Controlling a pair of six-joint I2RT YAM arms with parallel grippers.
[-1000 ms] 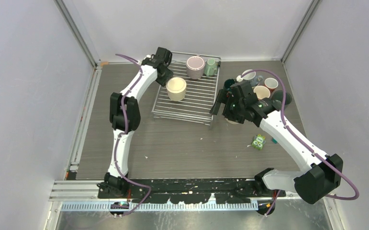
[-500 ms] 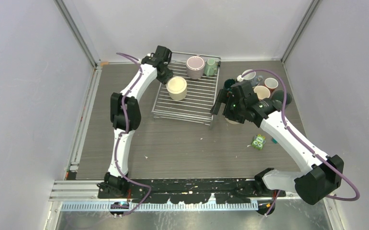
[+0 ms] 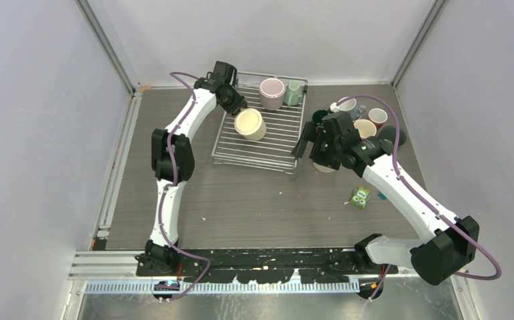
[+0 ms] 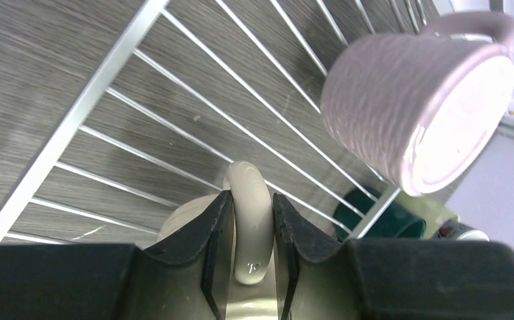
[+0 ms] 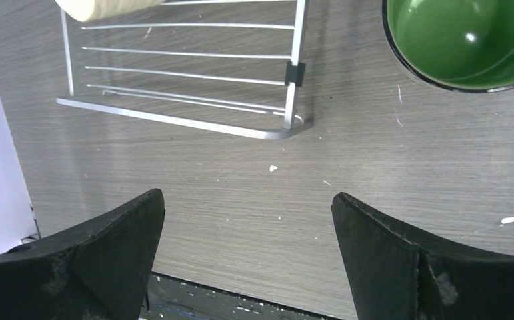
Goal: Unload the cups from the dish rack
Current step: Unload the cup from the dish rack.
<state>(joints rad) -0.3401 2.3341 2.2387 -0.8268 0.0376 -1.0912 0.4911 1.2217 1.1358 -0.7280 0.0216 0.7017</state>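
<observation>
the left gripper [image 4: 249, 230] is pinched tight on the handle of the cream mug [image 3: 250, 124], one finger [image 4: 215, 233] pressed to each side of the loop with no gap showing. that mug is over the left middle of the dish rack [image 3: 254, 162] and tipped a little. whether its base touches the bars cannot be told. the mauve mug [image 3: 272, 93] stands at the rack's far rim, just right of the left gripper's wrist and apart from the cream mug. the pale green mug [image 3: 294, 93] is just beside it in the far right corner. the near half of the rack is bare bars, with a low raised rim all round.

the right gripper [image 3: 302, 144] hangs just outside the rack's right rim near its front corner. its jaws are spread wide with only table [image 5: 274, 200] between them and nothing held. a dark mug with a green inside [image 5: 464, 40] stands on the table just beside that rim. the other mugs [image 3: 365, 127] cluster behind the right arm, towards the right wall.

bare table runs from the rack's near rim to the arm bases. a narrower strip lies between the rack's left rim and the left wall's rail. the green toy block [image 3: 359, 197] lies by the right forearm, well apart from the rack.
</observation>
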